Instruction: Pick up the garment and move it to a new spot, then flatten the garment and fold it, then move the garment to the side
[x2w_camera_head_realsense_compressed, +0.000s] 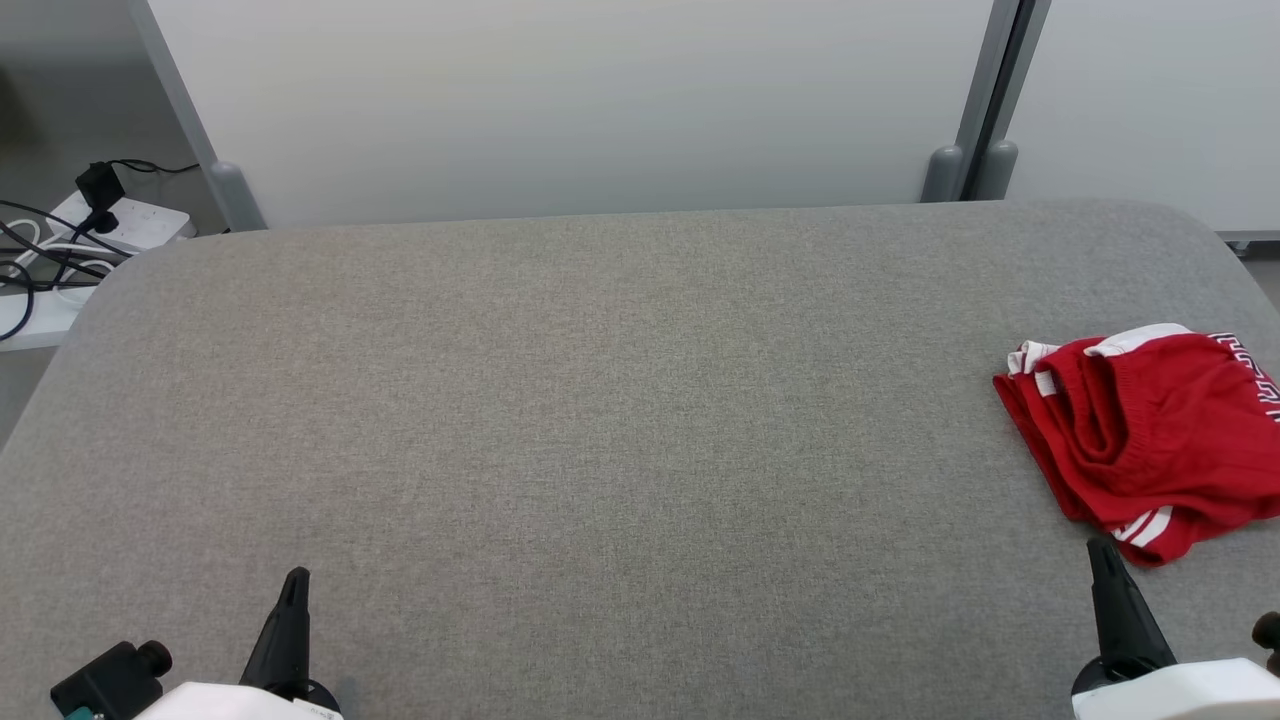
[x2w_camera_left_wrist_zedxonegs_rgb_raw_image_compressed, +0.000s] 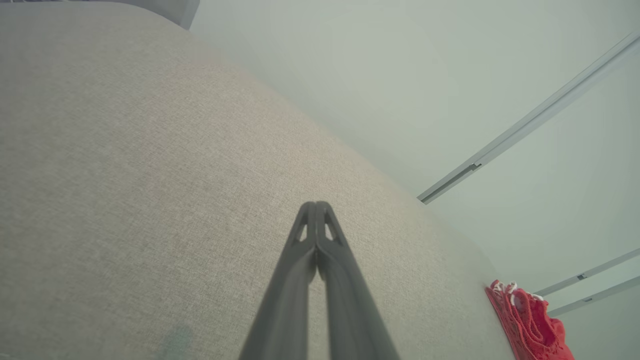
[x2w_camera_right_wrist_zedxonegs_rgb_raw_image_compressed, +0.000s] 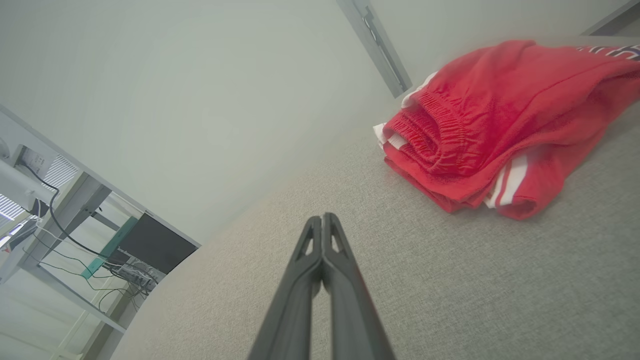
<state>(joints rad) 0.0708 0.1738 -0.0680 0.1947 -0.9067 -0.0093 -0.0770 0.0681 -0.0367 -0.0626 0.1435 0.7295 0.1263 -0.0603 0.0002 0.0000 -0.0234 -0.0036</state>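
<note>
Red knit garment with white stripes and an elastic waistband (x2w_camera_head_realsense_compressed: 1150, 440) lies bunched in loose folds at the right side of the grey fabric-covered table (x2w_camera_head_realsense_compressed: 600, 400), near its right edge; the head view's right border cuts off part of it. White lettering shows on its far right portion, too cropped to read. Left gripper (x2w_camera_head_realsense_compressed: 296, 578) sits low at the near left of the table, well apart from the garment; in the left wrist view its two dark fingers (x2w_camera_left_wrist_zedxonegs_rgb_raw_image_compressed: 300, 260) are pressed together at the tips, holding nothing. Right gripper (x2w_camera_head_realsense_compressed: 1101, 548) sits at the near right, its tip near the garment's striped near hem; whether it touches cannot be told from the head view. The right wrist view shows its fingers (x2w_camera_right_wrist_zedxonegs_rgb_raw_image_compressed: 345, 280) likewise closed tip to tip and empty, with the garment ahead and to the right of them, apart. White wall panels (x2w_camera_head_realsense_compressed: 560, 100) stand behind the table. A white power strip with black cables (x2w_camera_head_realsense_compressed: 120, 222) lies beyond the far left corner.
</note>
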